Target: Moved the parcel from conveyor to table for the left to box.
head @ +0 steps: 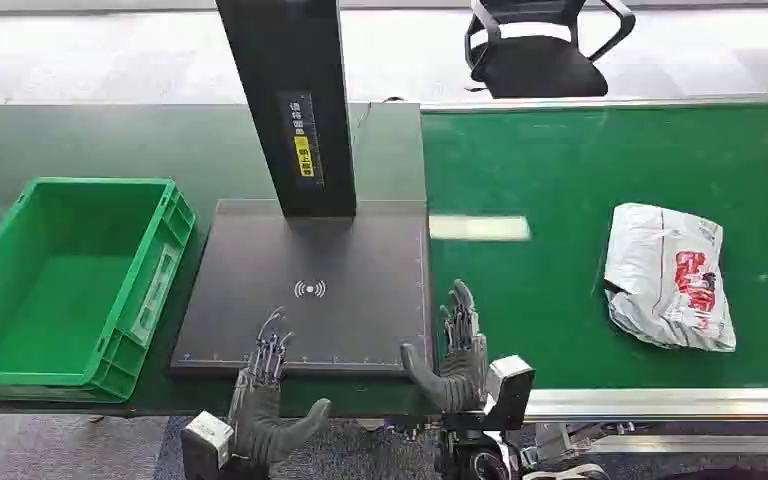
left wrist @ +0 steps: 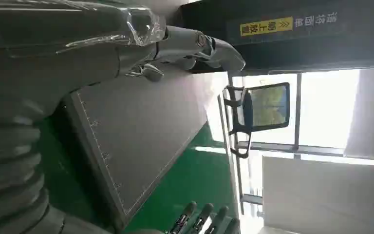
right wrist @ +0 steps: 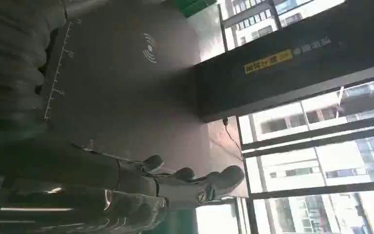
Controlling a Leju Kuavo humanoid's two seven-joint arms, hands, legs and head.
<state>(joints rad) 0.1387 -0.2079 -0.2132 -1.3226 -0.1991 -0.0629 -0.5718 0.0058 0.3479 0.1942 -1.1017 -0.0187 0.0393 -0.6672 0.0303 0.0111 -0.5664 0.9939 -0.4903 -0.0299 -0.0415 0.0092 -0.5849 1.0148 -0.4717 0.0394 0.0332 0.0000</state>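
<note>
The parcel (head: 671, 276), a grey plastic mailer with red print, lies flat on the green conveyor (head: 560, 180), toward its right end and nearer the front edge than the back. Nothing touches it.

Both hands sit at the front edge of the dark scan pad (head: 310, 260), well apart from the parcel. The left hand (head: 265, 395) is at the pad's front edge left of centre, fingers stretched forward and spread, thumb out to the side, holding nothing. The right hand (head: 453, 350) is at the pad's front right corner, just where the pad meets the conveyor, fingers likewise straight and apart, thumb out, empty. In the left wrist view the left hand's fingers (left wrist: 195, 46) reach out above the pad's surface; whether they touch it I cannot tell.

A black post (head: 295, 100) with a yellow label rises from the pad's back edge. A green crate (head: 150, 290) stands on the table just beside the pad's left edge. A black chair (head: 540, 50) stands beyond the conveyor's back edge.
</note>
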